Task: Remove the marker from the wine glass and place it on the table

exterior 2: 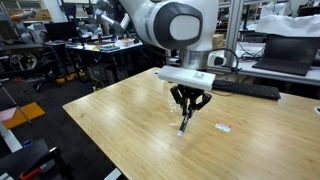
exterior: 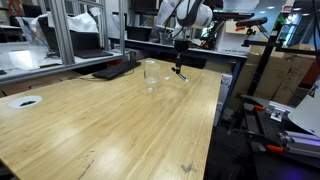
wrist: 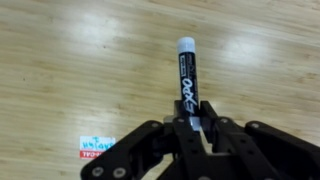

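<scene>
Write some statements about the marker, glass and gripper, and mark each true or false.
1. The marker sits inside the wine glass. False: it is out of the glass, held beside it.
2. The gripper is shut on the marker. True.
3. The wine glass stands upright on the table. True.
4. The marker lies flat on the table. False: it hangs from the gripper, pointing down at the tabletop.

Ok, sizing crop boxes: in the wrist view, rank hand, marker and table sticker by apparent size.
Largest to smallest:
1. hand, though being nearest the camera inflates it
2. marker
3. sticker
</scene>
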{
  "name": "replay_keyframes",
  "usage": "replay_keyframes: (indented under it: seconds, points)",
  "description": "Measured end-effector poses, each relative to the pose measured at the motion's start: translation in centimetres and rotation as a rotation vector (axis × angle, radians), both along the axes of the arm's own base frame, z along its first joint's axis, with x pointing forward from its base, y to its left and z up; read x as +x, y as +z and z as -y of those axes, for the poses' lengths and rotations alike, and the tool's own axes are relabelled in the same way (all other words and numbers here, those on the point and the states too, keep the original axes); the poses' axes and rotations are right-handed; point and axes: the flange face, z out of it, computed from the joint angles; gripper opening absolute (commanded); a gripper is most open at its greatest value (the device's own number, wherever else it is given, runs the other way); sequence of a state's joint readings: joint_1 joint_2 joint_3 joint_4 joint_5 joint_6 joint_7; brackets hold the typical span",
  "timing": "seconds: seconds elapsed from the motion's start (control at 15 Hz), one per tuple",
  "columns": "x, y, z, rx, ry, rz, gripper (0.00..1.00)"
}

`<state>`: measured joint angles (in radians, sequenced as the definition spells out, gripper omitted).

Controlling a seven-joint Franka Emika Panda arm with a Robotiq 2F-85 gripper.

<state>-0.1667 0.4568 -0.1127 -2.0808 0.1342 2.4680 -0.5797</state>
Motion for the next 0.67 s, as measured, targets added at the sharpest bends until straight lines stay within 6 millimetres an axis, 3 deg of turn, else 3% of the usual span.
replay_keyframes:
  seconds: [0.33, 0.4, 0.47, 0.67]
  points:
    - [1.5, -4.3, -0.5, -0.020, -0.146, -0.093, 0.05]
    - [1.9, -5.0, -0.6, -0.020, -0.157, -0.097, 0.44]
    - [2.3, -5.6, -0.8, -0.015, -0.160, -0.099, 0.45]
    - [3.6, -5.2, -1.6, 0.030, -0.146, -0.059, 0.66]
